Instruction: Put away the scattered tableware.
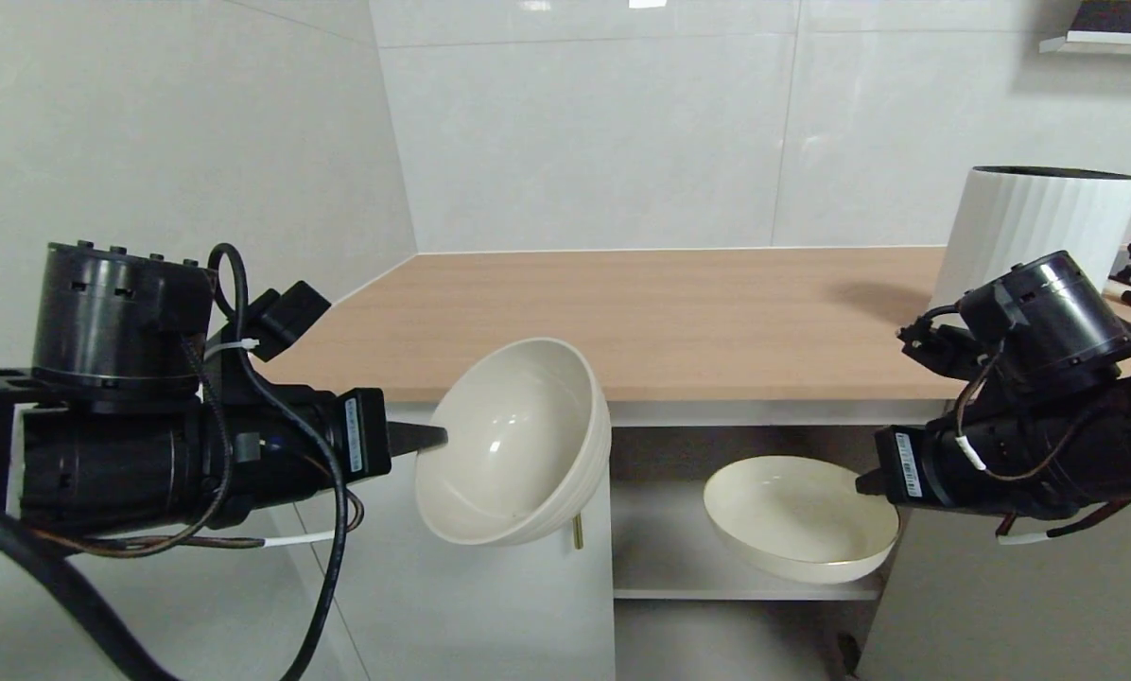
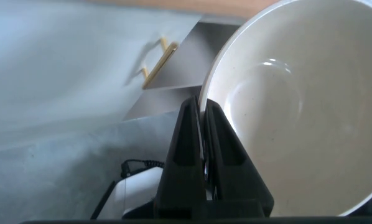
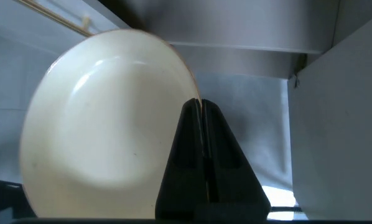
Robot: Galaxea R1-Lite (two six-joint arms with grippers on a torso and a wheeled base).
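Bowl, deep and white, tipped on edge, rim pinched in the left claw, shallow cream dish clamped by its rim in the right claw, seemingly just above the cabinet shelf beyond it, countertop above both claws, ribbed canister behind the right one.

The bowl runs off the edge; the ribbed container stands partly hidden
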